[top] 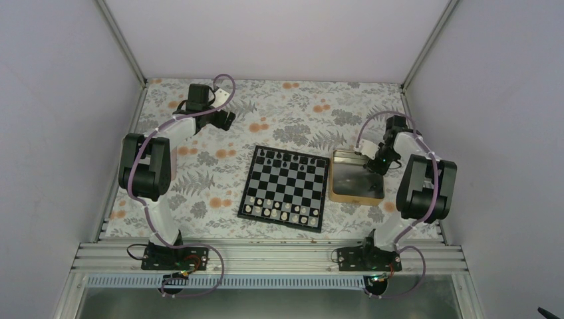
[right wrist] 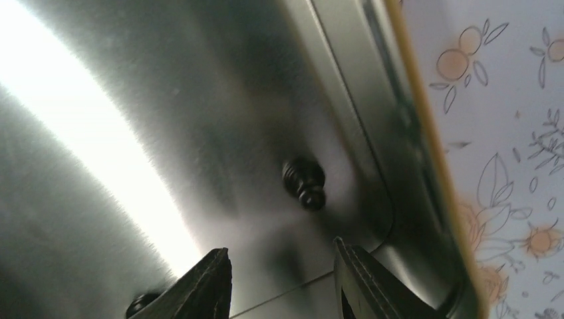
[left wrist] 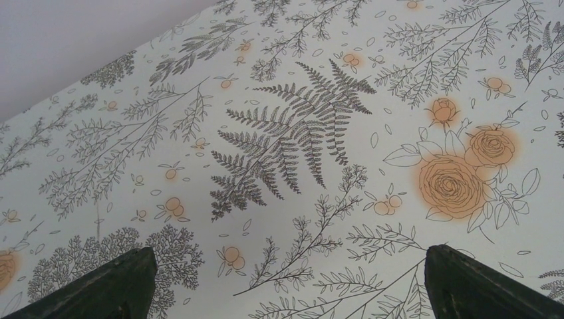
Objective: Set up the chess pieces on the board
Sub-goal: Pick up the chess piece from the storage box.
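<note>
The board (top: pixel 284 188) lies mid-table. Tiny black chess pieces (top: pixel 286 158) stand along its far edge and small white ones (top: pixel 279 210) fill the near rows. My right gripper (top: pixel 373 164) hangs inside the far right corner of the tray (top: pixel 356 198). In the right wrist view it is open (right wrist: pixel 280 246), with nothing between its fingers. One black chess piece (right wrist: pixel 304 181) lies on its side on the shiny tray floor just beyond the fingertips. Another dark piece (right wrist: pixel 141 304) shows beside the left finger. My left gripper (left wrist: pixel 287 251) is open over bare tablecloth.
The tray's wall (right wrist: pixel 372 100) and tan rim (right wrist: pixel 425 126) run close along the right of the right gripper. The left arm (top: pixel 143 166) is folded at the far left, its gripper (top: pixel 226 119) well away from the board. White enclosure walls ring the flowered tablecloth (top: pixel 199 193).
</note>
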`<action>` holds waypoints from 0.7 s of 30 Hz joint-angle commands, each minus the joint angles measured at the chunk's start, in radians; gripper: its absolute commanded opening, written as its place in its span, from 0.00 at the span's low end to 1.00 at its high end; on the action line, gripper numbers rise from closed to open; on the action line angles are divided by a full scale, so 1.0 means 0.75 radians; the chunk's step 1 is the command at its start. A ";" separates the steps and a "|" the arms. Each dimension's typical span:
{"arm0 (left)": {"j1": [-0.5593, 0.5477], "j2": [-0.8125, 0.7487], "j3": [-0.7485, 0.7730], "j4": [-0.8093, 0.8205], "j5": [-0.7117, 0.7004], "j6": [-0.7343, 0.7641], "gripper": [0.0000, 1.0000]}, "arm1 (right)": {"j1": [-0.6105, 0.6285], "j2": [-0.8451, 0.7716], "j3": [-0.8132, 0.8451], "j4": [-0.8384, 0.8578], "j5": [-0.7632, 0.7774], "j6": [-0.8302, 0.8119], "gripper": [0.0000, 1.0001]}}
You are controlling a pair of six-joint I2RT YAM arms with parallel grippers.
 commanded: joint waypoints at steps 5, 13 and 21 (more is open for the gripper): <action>0.001 0.007 0.002 0.025 -0.015 0.015 1.00 | 0.025 0.093 0.079 0.066 -0.022 -0.016 0.43; 0.000 0.011 0.002 0.025 -0.012 0.017 1.00 | 0.054 0.139 0.101 0.073 -0.029 0.002 0.40; 0.001 0.012 0.006 0.021 -0.013 0.017 1.00 | 0.087 0.175 0.130 0.073 -0.043 0.020 0.23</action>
